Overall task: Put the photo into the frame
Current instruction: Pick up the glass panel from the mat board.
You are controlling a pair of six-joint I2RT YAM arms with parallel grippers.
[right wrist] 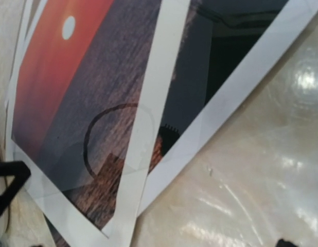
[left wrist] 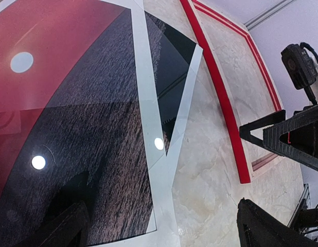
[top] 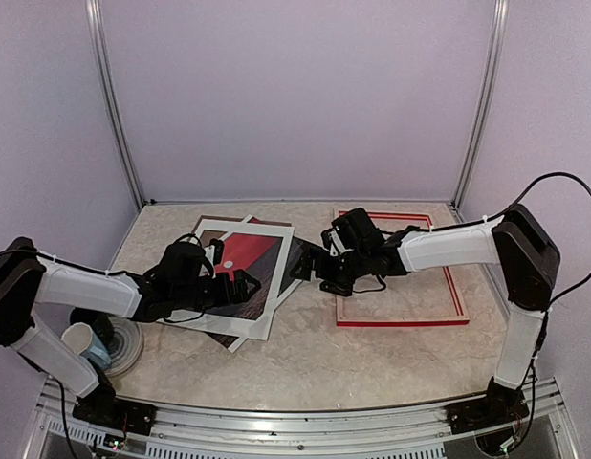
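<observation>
Paper cup [top: 82, 340] at near-left bench [top: 305, 368] corner | left fingers [left wrist: 267, 229], right fingers [left wrist: 287, 139] spread wide, empty | glossy white-bordered photo [top: 243, 256] flat left of centre | thin red rectangular frame [top: 401, 322] toward right edge

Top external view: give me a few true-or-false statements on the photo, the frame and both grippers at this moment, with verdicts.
1. The photo lies picture side up. True.
2. The photo already sits inside the frame. False: it lies left of the frame, apart from it.
3. The left gripper and the right gripper are both open. True.
4. The frame stands propped against the back wall. False: it lies flat on the table.
</observation>
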